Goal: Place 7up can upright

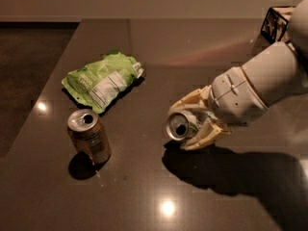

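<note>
The 7up can (179, 125) is silvery with green markings. It is tipped on its side with its silver pull-tab top facing left toward the camera, held just above the dark table (159, 47). My gripper (191, 123) is at the middle right, shut on the can. One cream finger (188, 100) runs over the can and the other (202, 141) runs under it. The white arm comes in from the upper right. The can's body is mostly hidden between the fingers.
An orange-brown can (89, 136) stands upright at the front left. A green snack bag (103, 79) lies behind it. A black wire-frame box (273, 23) sits at the far right edge. The table's left edge runs diagonally past the bag.
</note>
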Tool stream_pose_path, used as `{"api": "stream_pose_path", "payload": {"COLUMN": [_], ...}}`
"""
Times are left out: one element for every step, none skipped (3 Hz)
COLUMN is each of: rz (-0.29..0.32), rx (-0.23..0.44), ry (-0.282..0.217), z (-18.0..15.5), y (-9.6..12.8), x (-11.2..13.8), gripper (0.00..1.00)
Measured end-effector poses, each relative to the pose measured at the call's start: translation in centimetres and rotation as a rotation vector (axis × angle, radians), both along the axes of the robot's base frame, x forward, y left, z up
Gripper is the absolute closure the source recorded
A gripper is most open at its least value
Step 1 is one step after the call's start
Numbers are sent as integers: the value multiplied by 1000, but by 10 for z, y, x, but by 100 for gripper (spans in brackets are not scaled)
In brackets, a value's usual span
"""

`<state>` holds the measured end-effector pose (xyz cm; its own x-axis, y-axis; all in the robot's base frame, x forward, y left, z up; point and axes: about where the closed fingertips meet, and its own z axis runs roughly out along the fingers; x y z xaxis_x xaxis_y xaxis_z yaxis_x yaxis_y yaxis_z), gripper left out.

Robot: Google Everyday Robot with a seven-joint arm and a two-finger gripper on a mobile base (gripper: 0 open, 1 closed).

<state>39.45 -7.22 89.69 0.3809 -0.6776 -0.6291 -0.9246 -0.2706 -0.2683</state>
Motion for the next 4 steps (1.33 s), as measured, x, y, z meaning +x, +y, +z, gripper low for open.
{"api": "stream_pose_path", "payload": {"rz": [-95, -190, -265, -316], "rx": [188, 358, 494, 595], "ry": [59, 105, 145, 172], "z": [12, 21, 22, 17], "y": [1, 2, 1, 1], "x": [7, 12, 15, 19], "gripper": [100, 100, 100, 100]}}
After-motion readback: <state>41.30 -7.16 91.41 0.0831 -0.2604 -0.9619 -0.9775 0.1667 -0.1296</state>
